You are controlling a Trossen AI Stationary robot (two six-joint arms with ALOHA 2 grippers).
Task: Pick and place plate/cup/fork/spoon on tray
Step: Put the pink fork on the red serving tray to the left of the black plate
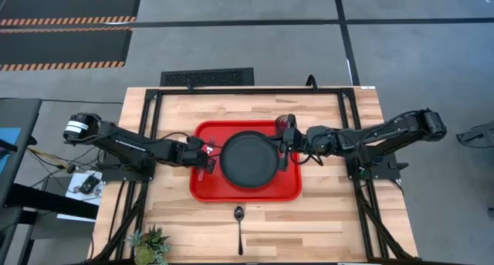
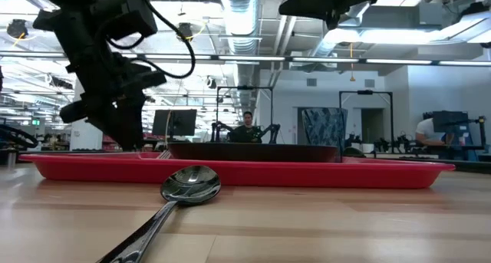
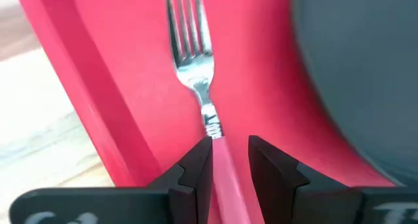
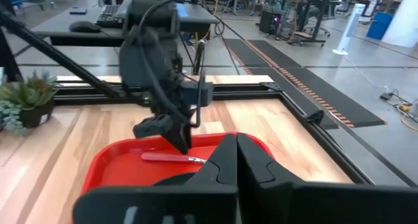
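The left tool (image 3: 227,160) sits just above the fork (image 3: 196,74) handle (on the tray (image 1: 202,189)), fingers not squeezing it; the right tool (image 4: 236,160) is clenched, holding nothing.

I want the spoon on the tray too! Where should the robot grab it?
Probably from straight above, at the middle of the spoon's thin straight handle, fingers either side. It lies flat on the bare wood in front of the tray, bowl toward the tray, nothing crowding it. The rounded bowl would likely slip.
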